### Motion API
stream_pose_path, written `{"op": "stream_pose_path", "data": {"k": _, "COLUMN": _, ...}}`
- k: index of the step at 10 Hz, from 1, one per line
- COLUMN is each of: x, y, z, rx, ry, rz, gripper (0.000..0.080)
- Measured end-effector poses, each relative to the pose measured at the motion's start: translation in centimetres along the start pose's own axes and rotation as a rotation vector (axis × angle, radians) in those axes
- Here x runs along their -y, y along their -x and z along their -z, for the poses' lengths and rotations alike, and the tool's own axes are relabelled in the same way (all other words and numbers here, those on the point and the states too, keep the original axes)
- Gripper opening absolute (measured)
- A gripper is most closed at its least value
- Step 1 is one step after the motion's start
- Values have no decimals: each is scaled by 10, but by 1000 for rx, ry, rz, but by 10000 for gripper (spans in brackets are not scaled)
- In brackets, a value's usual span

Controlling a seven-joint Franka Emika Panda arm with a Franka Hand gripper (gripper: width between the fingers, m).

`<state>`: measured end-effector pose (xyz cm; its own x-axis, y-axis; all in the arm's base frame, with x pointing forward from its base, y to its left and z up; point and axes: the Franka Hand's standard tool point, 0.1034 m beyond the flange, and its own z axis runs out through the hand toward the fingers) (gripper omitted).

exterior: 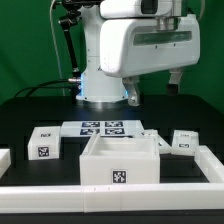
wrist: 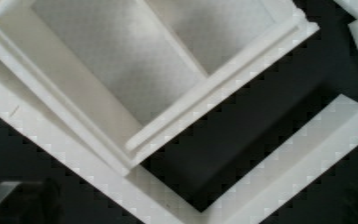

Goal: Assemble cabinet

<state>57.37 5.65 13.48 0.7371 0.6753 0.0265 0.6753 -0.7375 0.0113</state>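
The cabinet body (exterior: 120, 160) is a large open white box with a square tag on its front face, standing at the front middle of the black table. A smaller white tagged piece (exterior: 43, 143) sits to the exterior view's left of it. Another small tagged piece (exterior: 185, 142) sits to the right, and a third (exterior: 152, 139) lies just behind the box. My gripper (exterior: 154, 87) hangs above the box's front right corner, open and empty, its two fingers wide apart. The wrist view looks down on the box's white walls (wrist: 229, 90) running diagonally. The fingertips barely show there.
The marker board (exterior: 100, 128) lies flat behind the box at the arm's base. A long white border rail (exterior: 110, 196) runs along the table's front, and rail sections (exterior: 210, 165) run up the right and left edges. Black cables hang at the back left.
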Motion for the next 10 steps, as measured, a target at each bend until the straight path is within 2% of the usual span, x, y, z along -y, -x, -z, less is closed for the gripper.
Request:
{"op": "stream_pose_path", "data": {"k": 4, "x": -1, "y": -1, "z": -1, "rx": -6, "ry": 4, "rz": 7, "gripper": 796}}
{"op": "stream_pose_path", "data": {"k": 6, "x": 4, "y": 7, "z": -8, "rx": 9, "ry": -7, "rz": 164, "gripper": 796}}
{"op": "stream_pose_path", "data": {"k": 9, "x": 19, "y": 15, "z": -22, "rx": 37, "ry": -26, "rz": 296, "gripper": 796}}
{"op": "stream_pose_path", "data": {"k": 10, "x": 18, "y": 15, "z": -21, "rx": 37, "ry": -25, "rz": 291, "gripper": 796}}
